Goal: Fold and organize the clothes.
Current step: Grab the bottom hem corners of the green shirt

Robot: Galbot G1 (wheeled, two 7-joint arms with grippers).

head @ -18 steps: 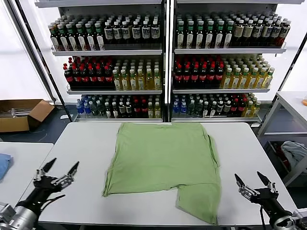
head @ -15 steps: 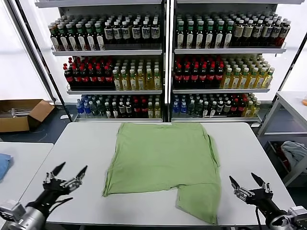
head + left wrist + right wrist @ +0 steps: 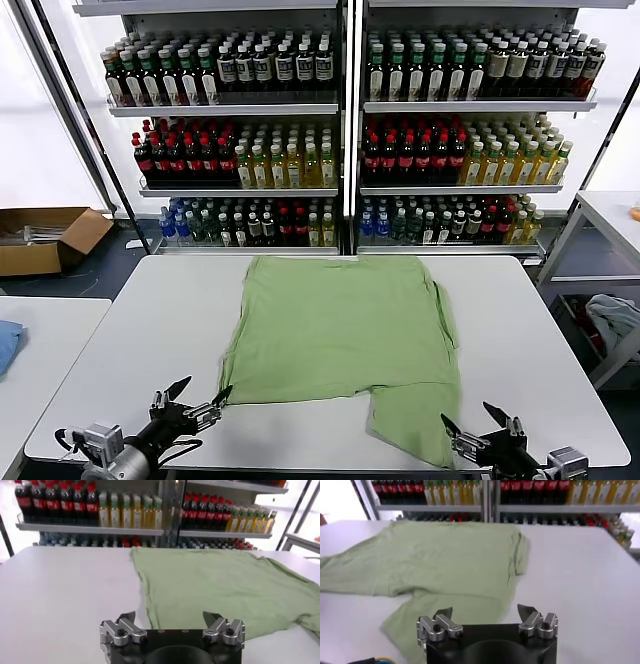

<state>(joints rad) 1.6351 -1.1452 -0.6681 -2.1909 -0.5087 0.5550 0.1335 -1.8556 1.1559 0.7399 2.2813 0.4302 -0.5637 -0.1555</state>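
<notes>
The light green shirt (image 3: 340, 335) lies flat on the white table (image 3: 150, 320), plain side up, with one flap folded toward the near edge at the right. It also shows in the left wrist view (image 3: 225, 585) and the right wrist view (image 3: 445, 560). My left gripper (image 3: 200, 398) is open and empty at the near edge, just left of the shirt's near left corner. My right gripper (image 3: 478, 425) is open and empty at the near edge, beside the shirt's near right corner. In their wrist views the left gripper (image 3: 172, 617) and right gripper (image 3: 485, 612) stand wide apart.
Shelves of bottles (image 3: 340, 130) stand behind the table. A second table (image 3: 40, 340) is at the left with a blue cloth (image 3: 5, 345). A cardboard box (image 3: 45, 235) lies on the floor at the left. Another table (image 3: 610, 215) stands at the right.
Both grippers have moved inward along the near edge toward the shirt's near corners, the left one rightward and the right one leftward. The shirt has not moved.
</notes>
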